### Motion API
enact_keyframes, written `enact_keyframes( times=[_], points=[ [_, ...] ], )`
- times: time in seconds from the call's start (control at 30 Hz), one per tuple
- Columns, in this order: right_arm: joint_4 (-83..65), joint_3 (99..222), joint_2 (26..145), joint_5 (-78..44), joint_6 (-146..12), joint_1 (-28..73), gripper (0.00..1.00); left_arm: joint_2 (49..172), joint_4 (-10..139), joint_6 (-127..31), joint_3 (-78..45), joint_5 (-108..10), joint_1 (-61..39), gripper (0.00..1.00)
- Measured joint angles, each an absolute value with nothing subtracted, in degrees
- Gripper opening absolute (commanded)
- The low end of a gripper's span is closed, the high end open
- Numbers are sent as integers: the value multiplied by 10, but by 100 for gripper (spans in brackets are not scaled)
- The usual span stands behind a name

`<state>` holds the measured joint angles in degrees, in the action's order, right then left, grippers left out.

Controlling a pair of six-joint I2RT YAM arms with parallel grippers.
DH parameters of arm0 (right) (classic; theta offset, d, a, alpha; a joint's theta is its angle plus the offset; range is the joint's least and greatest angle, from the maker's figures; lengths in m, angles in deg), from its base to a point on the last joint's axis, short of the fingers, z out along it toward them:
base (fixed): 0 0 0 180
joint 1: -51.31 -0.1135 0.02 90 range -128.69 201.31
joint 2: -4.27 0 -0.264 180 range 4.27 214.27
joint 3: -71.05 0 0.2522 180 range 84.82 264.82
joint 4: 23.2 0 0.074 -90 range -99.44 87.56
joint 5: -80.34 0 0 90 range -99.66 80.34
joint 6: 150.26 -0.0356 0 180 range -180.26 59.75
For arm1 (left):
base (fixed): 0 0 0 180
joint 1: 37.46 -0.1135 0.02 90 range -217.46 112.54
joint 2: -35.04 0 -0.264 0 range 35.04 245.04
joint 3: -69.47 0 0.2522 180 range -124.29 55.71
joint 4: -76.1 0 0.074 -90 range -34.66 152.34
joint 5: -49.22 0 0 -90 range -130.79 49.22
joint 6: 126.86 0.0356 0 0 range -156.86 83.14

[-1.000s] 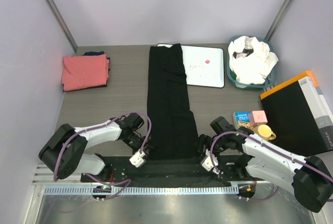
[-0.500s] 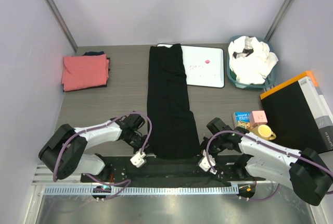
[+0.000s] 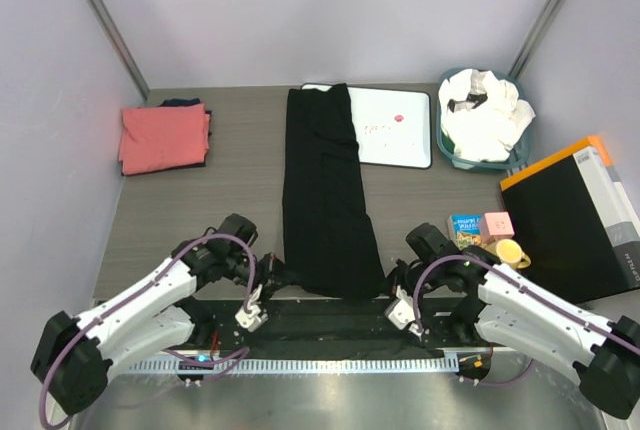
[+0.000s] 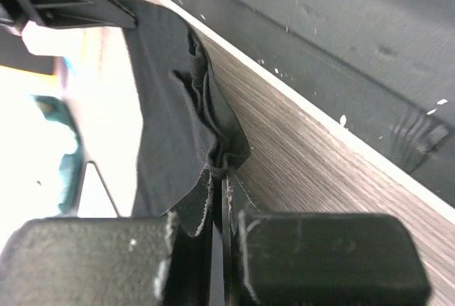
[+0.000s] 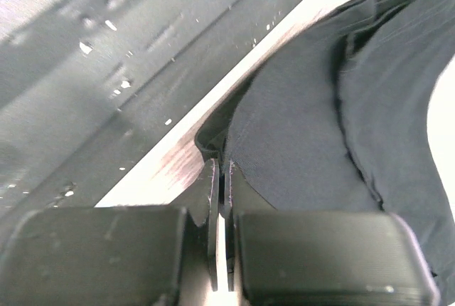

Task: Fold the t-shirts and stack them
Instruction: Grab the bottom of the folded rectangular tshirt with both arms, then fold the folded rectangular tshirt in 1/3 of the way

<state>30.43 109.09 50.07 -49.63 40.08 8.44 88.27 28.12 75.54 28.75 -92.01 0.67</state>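
I am looking over the counter (image 3: 240, 180) first. The black t-shirt (image 3: 325, 200) is lying down its middle as a long narrow strip, with its near hem at the arms' edge and its far end lapping onto the left edge of the white board (image 3: 395, 128). The coral-pink t-shirt (image 3: 163, 137) is sitting folded at the far left, well apart. The white t-shirts (image 3: 485, 115) are lying heaped in the teal basket (image 3: 470, 164) at the far right.

I am judging the black cloth to be light, thin and limp, so it is going to sag and drag rather than hold a shape. The near corners are the place to take it, both at once, so the hem is coming up taut between them.

The left pincer (image 4: 220, 178) is clenched on the near-left corner, with cloth bunching at its tips. The right pincer (image 5: 222, 167) is clenched on the near-right corner. Both bites are looking shallow, so I am expecting a quick lift could slip a corner free.
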Motion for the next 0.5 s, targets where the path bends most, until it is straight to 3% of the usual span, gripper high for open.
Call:
enact_keyframes(
  times=[0.2, 0.5],
  points=[
    [356, 1102, 467, -517, 394, 72, 1, 786, 166, 764, 288, -949, 7, 0],
    [366, 1135, 478, -537, 371, 67, 1, 750, 61, 763, 287, -980, 8, 0]
  ],
)
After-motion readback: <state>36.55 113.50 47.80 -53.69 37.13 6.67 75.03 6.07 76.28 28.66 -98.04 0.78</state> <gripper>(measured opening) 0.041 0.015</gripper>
